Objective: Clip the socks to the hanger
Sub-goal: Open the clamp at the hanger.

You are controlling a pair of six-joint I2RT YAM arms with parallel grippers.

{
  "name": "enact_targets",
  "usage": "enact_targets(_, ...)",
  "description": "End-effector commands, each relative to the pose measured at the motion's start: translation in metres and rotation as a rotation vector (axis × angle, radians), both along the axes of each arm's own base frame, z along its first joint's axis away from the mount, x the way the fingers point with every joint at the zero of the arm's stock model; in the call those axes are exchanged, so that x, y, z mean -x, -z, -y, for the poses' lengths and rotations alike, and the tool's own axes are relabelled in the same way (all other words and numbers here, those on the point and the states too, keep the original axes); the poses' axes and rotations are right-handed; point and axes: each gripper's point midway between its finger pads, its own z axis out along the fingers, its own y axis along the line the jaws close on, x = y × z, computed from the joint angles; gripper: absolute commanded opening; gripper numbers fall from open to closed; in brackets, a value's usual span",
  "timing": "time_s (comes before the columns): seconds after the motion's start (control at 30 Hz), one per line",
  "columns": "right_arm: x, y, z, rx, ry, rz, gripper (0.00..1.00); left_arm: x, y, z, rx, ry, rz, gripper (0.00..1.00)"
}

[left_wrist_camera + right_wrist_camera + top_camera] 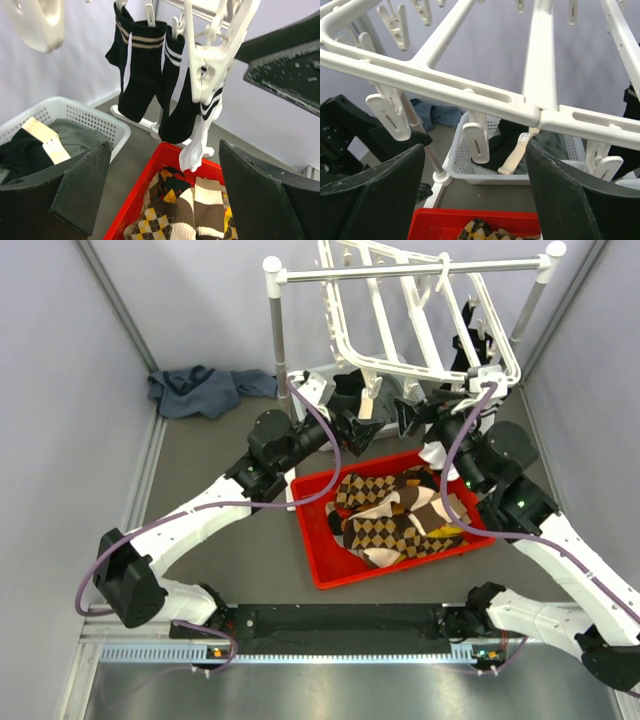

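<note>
Far left, by the wall: a blue cloth (205,390) crumpled on the table.

Left gripper (162,150): raised above the far edge of the bin, jaws wide apart, nothing between them. A white clip (202,95) dangles ahead of it; contact cannot be told.

Basket (100,122): white, perforated walls, standing behind the bin at the foot of the rack. Contents: dark garments, one grey-green piece, and a cream strip lying across them.

Bin (320,560): red, rectangular, mid-table between the two arms. Contents: the socks (395,520), heaped and tangled, brown, tan and cream argyle, with at least one black sock with orange diamonds among them. All of them lie inside the bin.

Right gripper (475,150): close to the left one, just under the near bar of the hanger, jaws spread wide, holding nothing.

Hanger (400,310): white frame, hung by its hook from the rod (400,273), tilted, its near edge lower and above the far side of the bin. Striped socks (142,70), black with white bands, hang clipped from its right side
</note>
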Motion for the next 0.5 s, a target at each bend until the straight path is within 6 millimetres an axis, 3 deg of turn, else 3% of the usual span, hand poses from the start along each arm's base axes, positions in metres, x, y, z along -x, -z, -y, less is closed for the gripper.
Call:
enact_targets(0.0,-0.002,-0.039,0.011,-0.072,0.098,0.106,0.77,0.004,-0.009,-0.008,-0.003,-0.022,0.029,0.93)
enact_targets(0.37,-0.013,-0.042,0.007,-0.084,0.134,0.109,0.62,0.005,-0.002,-0.009,-0.022,-0.026,0.022,0.93)
enact_targets(0.47,-0.013,-0.043,0.009,-0.088,0.143,0.110,0.50,0.005,-0.001,-0.008,-0.025,-0.024,0.023,0.93)
